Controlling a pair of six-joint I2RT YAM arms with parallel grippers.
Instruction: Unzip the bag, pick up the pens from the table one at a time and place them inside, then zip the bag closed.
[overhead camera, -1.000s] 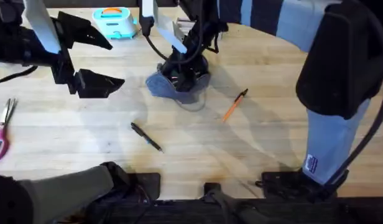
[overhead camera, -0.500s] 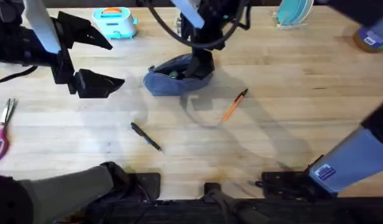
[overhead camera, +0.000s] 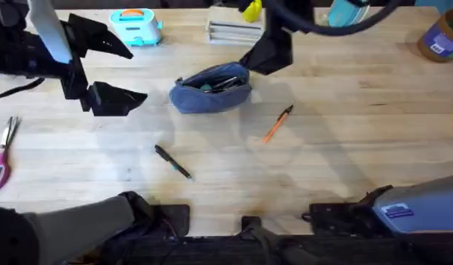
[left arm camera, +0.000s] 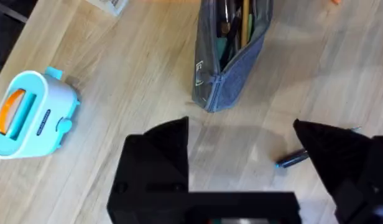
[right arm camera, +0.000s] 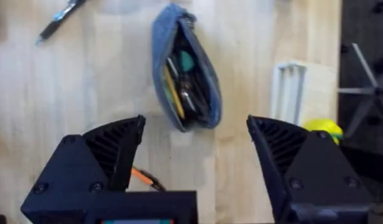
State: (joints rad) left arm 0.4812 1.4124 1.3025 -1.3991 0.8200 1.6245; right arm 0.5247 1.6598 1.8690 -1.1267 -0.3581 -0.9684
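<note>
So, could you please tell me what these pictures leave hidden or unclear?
- The bag: it lies open; the items deep inside blur together in every view.
- The black pen: left wrist view, mostly hidden behind a finger.
- The orange pen: right wrist view, partly hidden behind a finger.

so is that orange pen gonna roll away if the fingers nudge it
Probably, if pushed sideways: the orange pen looks slim and round, lying flat on the smooth table. It likely weighs little, so a light touch could skid or spin it. Its black end may hold a clip limiting roll; I cannot tell.
</note>
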